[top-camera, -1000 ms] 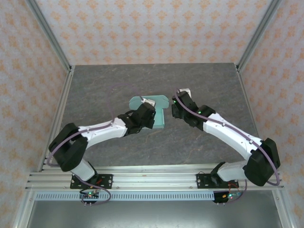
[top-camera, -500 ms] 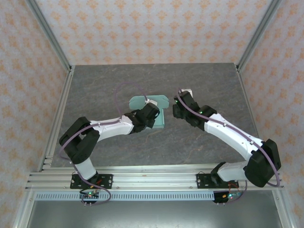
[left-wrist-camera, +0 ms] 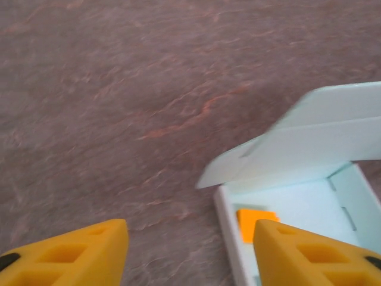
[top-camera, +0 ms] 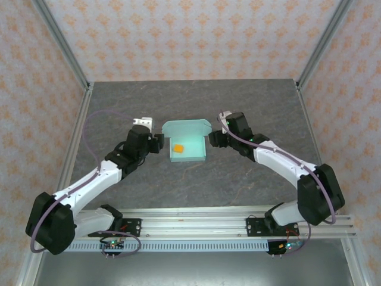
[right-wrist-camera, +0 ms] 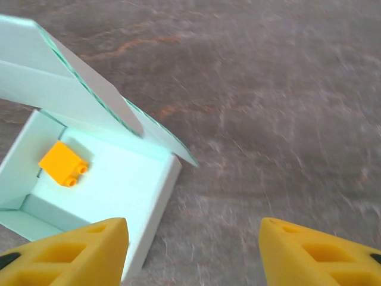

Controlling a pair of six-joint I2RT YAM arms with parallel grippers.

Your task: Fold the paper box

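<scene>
At table [top-camera: 250,107] centre: paper box [top-camera: 195,152] standing open, lid [top-camera: 186,126] tilted up at far side, small orange brick [top-camera: 177,148] inside. Left gripper [top-camera: 158,140] just left of box, fingers spread, nothing held. Right gripper [top-camera: 213,138] just right of box, likewise spread, empty.

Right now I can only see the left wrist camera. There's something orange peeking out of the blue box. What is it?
Observer: A small orange brick with two round studs showing. It lies on the floor of the paper box.
Operator: Where's the other arm?
Observer: The right gripper is open beside the box's right wall, across from the left gripper. I can't tell whether it touches the card.
</scene>
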